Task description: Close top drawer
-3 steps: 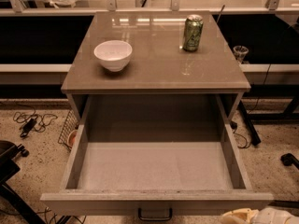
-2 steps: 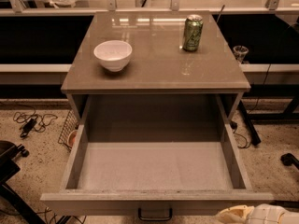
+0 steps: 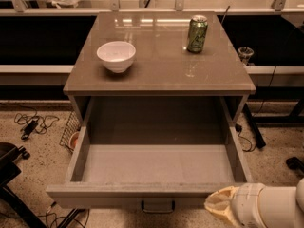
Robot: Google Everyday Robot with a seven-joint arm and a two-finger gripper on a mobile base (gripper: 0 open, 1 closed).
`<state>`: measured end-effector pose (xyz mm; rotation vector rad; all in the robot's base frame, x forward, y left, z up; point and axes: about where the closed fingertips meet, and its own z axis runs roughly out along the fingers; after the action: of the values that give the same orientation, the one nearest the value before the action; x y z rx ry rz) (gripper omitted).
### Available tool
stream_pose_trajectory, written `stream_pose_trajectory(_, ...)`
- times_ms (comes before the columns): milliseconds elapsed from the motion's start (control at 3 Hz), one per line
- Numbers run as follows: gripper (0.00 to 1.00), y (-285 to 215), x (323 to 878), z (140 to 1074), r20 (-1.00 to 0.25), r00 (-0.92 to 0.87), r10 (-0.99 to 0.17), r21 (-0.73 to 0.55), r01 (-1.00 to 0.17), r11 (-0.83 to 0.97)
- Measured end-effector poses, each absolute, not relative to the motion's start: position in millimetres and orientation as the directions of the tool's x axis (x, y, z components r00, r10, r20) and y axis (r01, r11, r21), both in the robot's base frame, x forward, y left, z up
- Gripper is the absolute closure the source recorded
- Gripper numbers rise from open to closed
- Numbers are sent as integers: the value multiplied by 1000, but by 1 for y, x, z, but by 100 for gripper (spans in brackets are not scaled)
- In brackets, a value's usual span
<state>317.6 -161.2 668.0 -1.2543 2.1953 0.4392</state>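
Observation:
The top drawer (image 3: 156, 165) of the grey-brown cabinet stands pulled far out toward me, and its pale grey floor shows nothing inside. Its flat front panel (image 3: 128, 196) runs along the bottom of the view, with a small dark bail handle (image 3: 157, 206) at its middle. My gripper (image 3: 219, 207) comes in from the bottom right corner on a white arm and sits at the right end of the front panel, right of the handle. The gripper and part of the arm show.
A white bowl (image 3: 116, 56) and a green soda can (image 3: 197, 33) stand on the cabinet top (image 3: 156, 75). Cables (image 3: 31, 122) and a wire basket (image 3: 72, 132) lie on the speckled floor at left. A dark chair base (image 3: 9, 170) is at lower left.
My gripper has moved left and up from the bottom right corner, closer to the drawer's front panel. The drawer has moved in a little.

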Motion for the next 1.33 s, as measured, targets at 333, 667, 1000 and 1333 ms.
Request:
stream_pose_trajectory(333, 100, -161, 318, 668, -619, -400, -676, 3, -862, 507)
stream_pose_trajectory(667, 100, -152, 353, 666, -635, -387, -669, 4, -867, 498)
stream_pose_trajectory(1000, 100, -143, 381, 663, -647, -380, -661, 7, -870, 494)
stream_pose_trajectory(1333, 100, -121, 431, 660, -665, -366, -651, 13, -878, 479)
